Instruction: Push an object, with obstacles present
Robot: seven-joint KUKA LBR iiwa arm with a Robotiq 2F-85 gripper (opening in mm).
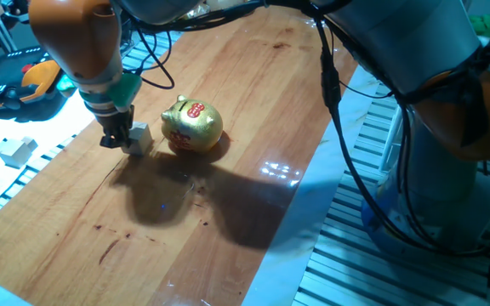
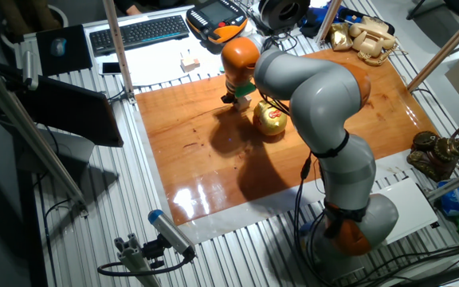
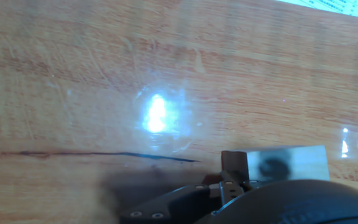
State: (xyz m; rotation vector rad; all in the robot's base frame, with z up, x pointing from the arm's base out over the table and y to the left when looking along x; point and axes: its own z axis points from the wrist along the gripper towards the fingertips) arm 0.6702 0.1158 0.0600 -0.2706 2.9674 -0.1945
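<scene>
My gripper point(image 1: 116, 139): lowered to the table point(image 1: 228, 170), fingers upright; jaws shut. Cube point(image 1: 139, 137): touching my fingers. Pig point(image 1: 192, 126): just beside the cube, opposite me. White block point(image 1: 14, 150): well apart.

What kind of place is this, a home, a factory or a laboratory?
Most likely a robotics laboratory. The wooden table sits on a ribbed metal frame, with a keyboard and an orange control pendant behind it, and small props such as a golden piggy bank set out for the arm.
</scene>
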